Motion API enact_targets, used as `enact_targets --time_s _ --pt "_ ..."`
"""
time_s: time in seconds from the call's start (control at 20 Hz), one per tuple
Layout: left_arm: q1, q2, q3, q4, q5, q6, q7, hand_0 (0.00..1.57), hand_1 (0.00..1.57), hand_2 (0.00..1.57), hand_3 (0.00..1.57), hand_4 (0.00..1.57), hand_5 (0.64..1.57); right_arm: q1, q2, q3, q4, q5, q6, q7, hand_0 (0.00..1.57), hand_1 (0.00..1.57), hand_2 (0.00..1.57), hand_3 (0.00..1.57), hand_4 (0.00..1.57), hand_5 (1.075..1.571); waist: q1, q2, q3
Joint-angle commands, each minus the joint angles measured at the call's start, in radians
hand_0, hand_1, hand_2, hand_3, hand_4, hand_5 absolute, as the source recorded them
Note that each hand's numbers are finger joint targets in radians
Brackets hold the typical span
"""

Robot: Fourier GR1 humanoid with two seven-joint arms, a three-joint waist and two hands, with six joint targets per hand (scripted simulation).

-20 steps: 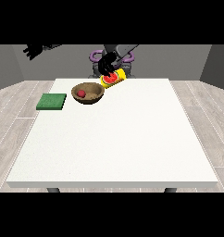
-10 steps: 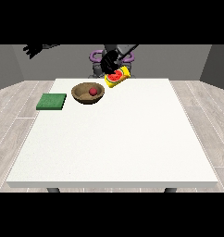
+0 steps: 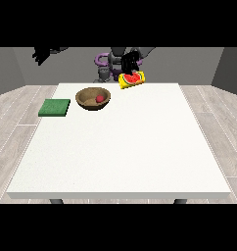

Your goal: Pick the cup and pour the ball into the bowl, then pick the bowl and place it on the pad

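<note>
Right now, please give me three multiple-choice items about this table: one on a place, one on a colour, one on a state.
1. Where is the small red ball?
A. on the pad
B. in the brown wooden bowl
C. on the floor

2. What colour is the flat square pad?
A. green
B. blue
C. white

3. How is the yellow cup with a watermelon picture?
A. standing on the table
B. inside the bowl
C. held tilted in the hand at the view's right

Answers: 1 B, the ball lies within the bowl's rim. 2 A, it shows green. 3 C, black fingers wrap the cup above the table's far edge.
</note>
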Motion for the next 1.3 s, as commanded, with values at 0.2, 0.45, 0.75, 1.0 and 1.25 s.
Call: enact_targets --time_s 0.2,0.45,0.75,1.0,1.25 --pt "0.287 0.007 0.219 -0.115 0.347 0.215 -0.145 0.00 0.00 1.57 1.19 1.00 1.535 0.079 0.054 0.013 -0.041 0.022 -0.057 0.004 0.00 0.00 0.00 0.00 0.56 1.566 0.087 -0.040 -0.0016" --pt "0.376 -0.094 0.360 -0.267 0.830 0.279 -0.210 0.43 0.43 0.00 0.00 0.86 1.519 0.009 0.092 0.041 -0.058 0.008 -0.047 -0.019 0.00 0.00 0.00 0.21 0.59 1.562 0.025 0.109 -0.0246" --pt "0.559 -0.097 0.296 -0.435 1.254 0.216 -0.531 0.00 0.00 0.00 0.00 0.89 1.465 -0.023 0.136 0.073 -0.064 0.064 -0.112 -0.056 0.00 0.00 0.00 0.18 0.57 1.569 0.061 0.201 -0.0070" --pt "0.647 -0.097 0.309 -0.471 1.367 0.030 -0.717 0.00 0.00 0.00 0.00 0.90 1.449 0.011 0.189 0.085 -0.030 0.129 -0.189 -0.140 0.00 0.00 0.00 0.00 0.50 1.567 0.140 0.207 0.0016" --pt "0.575 -0.068 0.369 -0.463 1.378 -0.015 -0.675 0.00 0.00 0.00 0.00 0.91 1.445 -0.024 0.233 0.119 0.114 0.179 -0.208 -0.266 0.00 0.00 0.00 0.00 0.52 1.570 0.105 0.220 0.0028"
